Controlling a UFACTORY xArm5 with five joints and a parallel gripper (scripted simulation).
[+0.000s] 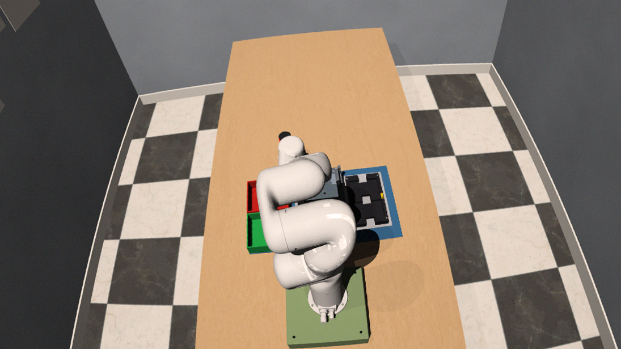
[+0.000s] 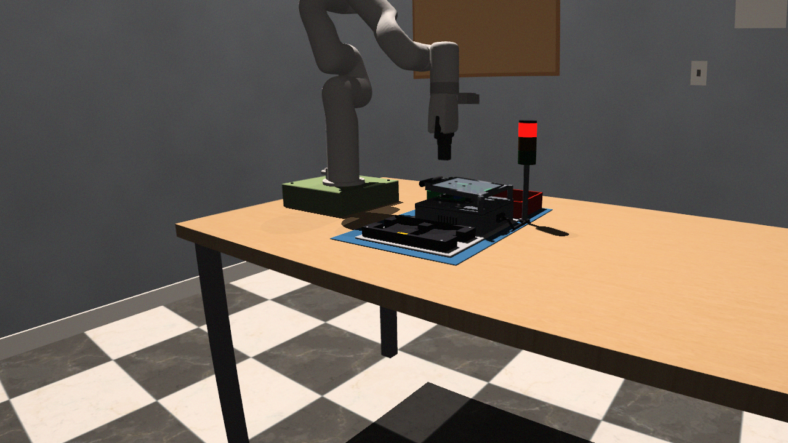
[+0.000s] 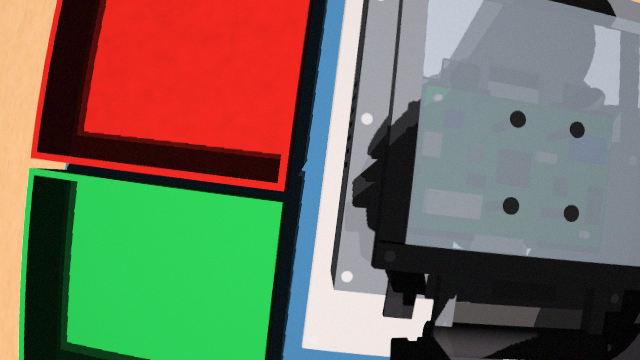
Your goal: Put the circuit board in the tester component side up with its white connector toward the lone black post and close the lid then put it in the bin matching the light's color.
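Note:
The green circuit board point(image 3: 510, 165) lies in the tester point(image 2: 462, 205) under the see-through lid point(image 2: 468, 185). The lid stands slightly raised at its near end. The signal light point(image 2: 527, 129) on its pole glows red. My gripper point(image 2: 444, 148) is shut and empty. It hangs pointing down, well above the tester's near left corner. The red bin point(image 3: 185, 85) and the green bin point(image 3: 160, 270) sit side by side left of the tester in the wrist view. The black tray point(image 1: 367, 199) holds no board.
The tester and tray sit on a blue mat point(image 1: 371, 203). The arm's green base block point(image 1: 327, 309) stands at the table's near edge. The arm hides most of the tester and part of the bins in the overhead view.

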